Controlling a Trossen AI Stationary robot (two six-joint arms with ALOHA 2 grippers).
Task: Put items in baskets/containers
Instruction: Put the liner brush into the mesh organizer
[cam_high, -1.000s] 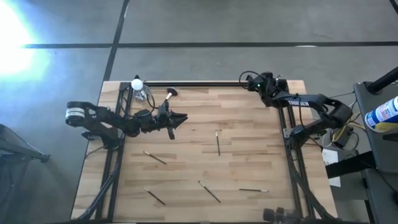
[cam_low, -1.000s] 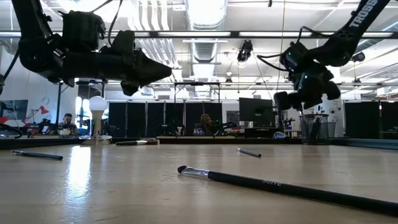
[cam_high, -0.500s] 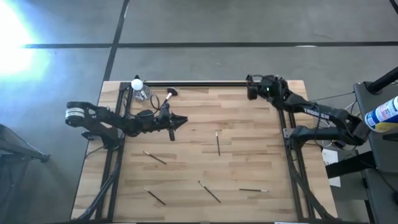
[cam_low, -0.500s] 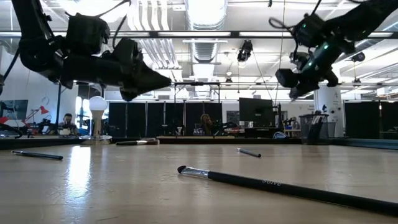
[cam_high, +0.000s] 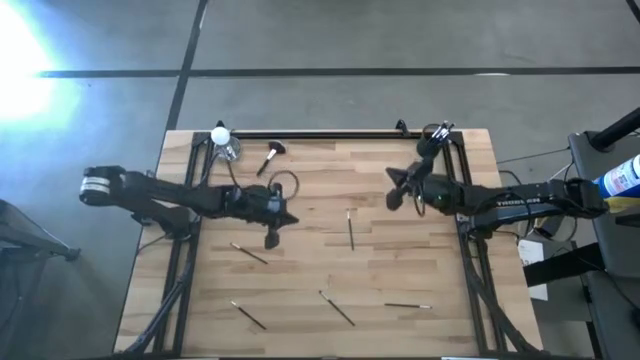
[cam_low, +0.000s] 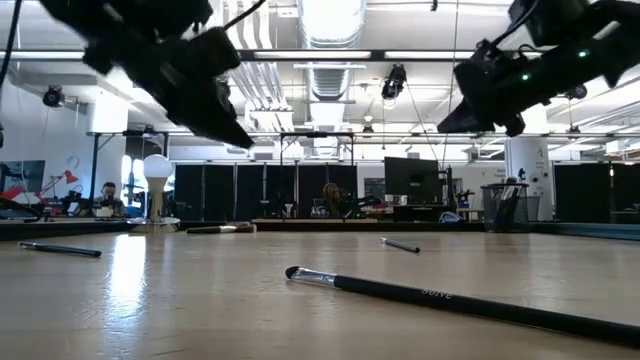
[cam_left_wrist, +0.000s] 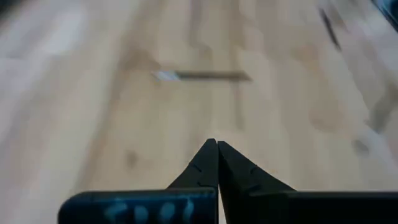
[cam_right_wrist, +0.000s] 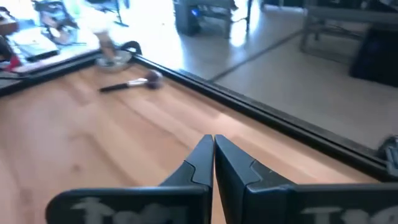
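Several thin dark brushes lie flat on the wooden table (cam_high: 300, 285): one (cam_high: 351, 228) near the middle, one (cam_high: 250, 253) left of it, others (cam_high: 336, 308) toward the near edge. The black-handled fluffy brush (cam_high: 270, 156) lies near the far edge. The black cup (cam_low: 505, 208) stands at the far right corner with brushes in it. My left gripper (cam_high: 289, 216) hangs shut above the table, left of centre, pointing down at a thin brush (cam_left_wrist: 202, 76). My right gripper (cam_high: 392, 196) hangs shut right of centre, well above the table. Both hold nothing.
A white bulb-shaped lamp (cam_high: 221, 135) stands at the far left corner. Black frame rails run along the far edge (cam_high: 320, 134) and both sides of the table. A person sits far back in the room (cam_low: 108, 195).
My right gripper has left the cup at the far right corner and come toward the near edge and a little left, over the table. My left gripper has gone toward the near edge and tipped its fingers downward. The brushes have kept still.
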